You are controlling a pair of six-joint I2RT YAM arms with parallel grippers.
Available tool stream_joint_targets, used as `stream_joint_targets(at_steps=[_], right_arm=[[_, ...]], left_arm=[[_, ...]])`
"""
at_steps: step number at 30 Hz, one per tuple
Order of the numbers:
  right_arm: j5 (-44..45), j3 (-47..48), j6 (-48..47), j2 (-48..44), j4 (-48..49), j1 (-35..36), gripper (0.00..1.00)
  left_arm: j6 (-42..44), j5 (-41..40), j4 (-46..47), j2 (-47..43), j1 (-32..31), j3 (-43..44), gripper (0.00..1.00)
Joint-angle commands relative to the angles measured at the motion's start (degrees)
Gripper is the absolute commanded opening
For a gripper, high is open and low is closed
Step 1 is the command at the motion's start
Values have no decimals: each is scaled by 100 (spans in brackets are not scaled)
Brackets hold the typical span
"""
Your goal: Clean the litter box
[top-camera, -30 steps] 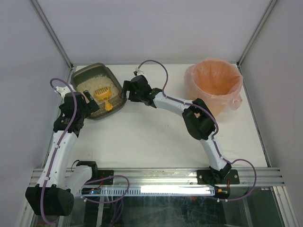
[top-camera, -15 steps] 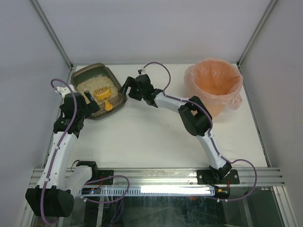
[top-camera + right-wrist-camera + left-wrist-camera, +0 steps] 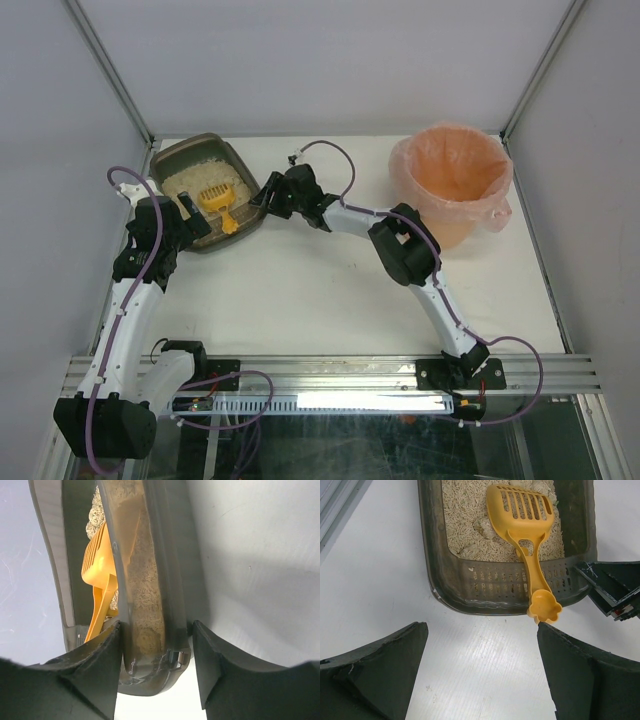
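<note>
At the far left of the table (image 3: 320,290) sits the litter box (image 3: 190,145), a yellow scoop (image 3: 527,555) lying inside. The right gripper (image 3: 157,625) grasps the box's right wall; the left gripper (image 3: 481,627) hangs wide open just short of its near rim.

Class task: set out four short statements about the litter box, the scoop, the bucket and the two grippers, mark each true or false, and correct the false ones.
1. The yellow slotted plastic scoop lies in the shallow dark grey-brown litter box, with its handle over the near rim. True.
2. The left gripper holds the scoop. False: it is open and empty, just short of the litter box.
3. The right gripper straddles the litter box's side wall, one finger on each side. True.
4. The round bucket lined with an orange-pink bag stands left of the litter box. False: in the overhead view it stands well to the right.
</note>
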Motion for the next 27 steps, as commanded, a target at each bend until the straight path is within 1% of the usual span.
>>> stream_joint_targets(at_steps=[1,5,9,12,16,21,27], right_arm=[[-102,-12,133,-40,398,15,47],[115,-478,69,-279,630,12,26],[465,-1259,-18,-658,1201,72,8],[761,-2047,-7,-1022,1652,116,4],[1304,-2941,25,-1573,2011,211,0],[1941,-4019,17,-2342,2243,396,0],[2099,-5244,-43,-3283,2338,570,0]], left_arm=[[87,88,292,-68,52,22,96],[75,87,288,-44,54,23,96],[61,103,287,3,52,24,96],[54,100,287,31,52,19,96],[27,43,292,56,57,25,96],[-16,-12,287,120,59,39,95],[-145,74,287,191,56,32,94]])
